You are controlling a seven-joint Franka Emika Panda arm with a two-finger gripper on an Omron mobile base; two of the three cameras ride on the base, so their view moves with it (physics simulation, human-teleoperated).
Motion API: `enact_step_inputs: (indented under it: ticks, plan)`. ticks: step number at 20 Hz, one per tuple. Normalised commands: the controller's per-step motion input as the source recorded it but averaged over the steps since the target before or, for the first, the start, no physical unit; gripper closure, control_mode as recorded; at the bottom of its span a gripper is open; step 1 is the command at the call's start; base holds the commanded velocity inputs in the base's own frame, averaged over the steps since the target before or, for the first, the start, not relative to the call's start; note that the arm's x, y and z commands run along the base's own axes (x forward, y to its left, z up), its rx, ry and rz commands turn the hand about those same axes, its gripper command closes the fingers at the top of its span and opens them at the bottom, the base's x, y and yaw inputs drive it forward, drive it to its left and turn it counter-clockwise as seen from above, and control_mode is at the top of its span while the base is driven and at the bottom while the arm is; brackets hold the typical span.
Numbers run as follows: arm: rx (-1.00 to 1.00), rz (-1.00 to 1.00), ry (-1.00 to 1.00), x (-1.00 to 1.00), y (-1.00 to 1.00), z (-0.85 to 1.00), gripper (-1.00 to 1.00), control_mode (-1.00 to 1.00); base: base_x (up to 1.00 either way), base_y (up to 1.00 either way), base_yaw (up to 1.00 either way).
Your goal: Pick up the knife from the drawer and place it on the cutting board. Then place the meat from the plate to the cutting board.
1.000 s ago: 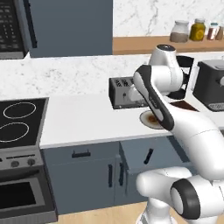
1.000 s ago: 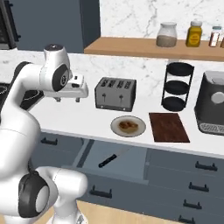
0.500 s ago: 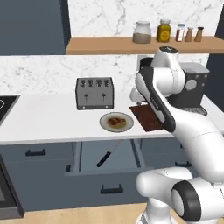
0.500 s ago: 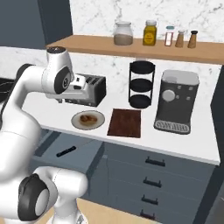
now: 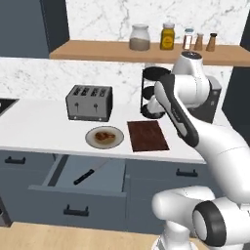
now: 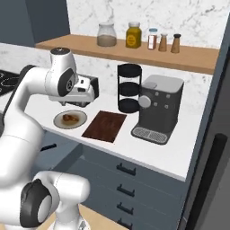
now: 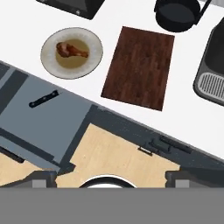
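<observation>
The whole scene has slid since the earlier pictures, so the base has driven along the tabletop [image 5: 39,132]: the stove has almost left the left base view, and the coffee machine [image 6: 158,108] and a tall dark panel at the right have come in. The arm keeps its raised, folded pose above the tabletop.

The tool [image 7: 109,179] stands wide open, holding nothing, high over the floor in front of the cabinets. The knife [image 5: 84,177] lies in the open drawer [image 5: 78,193], untouched. The cutting board [image 5: 147,135] lies bare on the tabletop just beside the plate [image 5: 104,137], which carries the meat [image 7: 70,50]. The toaster [image 5: 90,102] stands behind the plate. No lettering on the shelf jars [image 6: 133,35] can be read.
</observation>
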Motion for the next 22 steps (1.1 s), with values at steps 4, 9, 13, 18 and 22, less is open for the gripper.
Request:
enact_step_inputs:
  ticks: [4, 9, 13, 18, 22]
  plan:
    - [0.0, 0.0, 0.0, 0.0, 0.0, 0.0, -1.0, 1.0, 0.54, -0.54, 0.33]
    - [0.0, 0.0, 0.0, 0.0, 0.0, 0.0, -1.0, 1.0, 0.45, -0.24, 0.26]
    - [0.0, 0.0, 0.0, 0.0, 0.0, 0.0, -1.0, 1.0, 0.18, -0.04, 0.21]
    - [0.0, 0.0, 0.0, 0.0, 0.0, 0.0, -1.0, 1.0, 0.0, -0.01, 0.03]
    - [0.0, 0.0, 0.0, 0.0, 0.0, 0.0, -1.0, 1.0, 0.0, 0.0, 0.0]
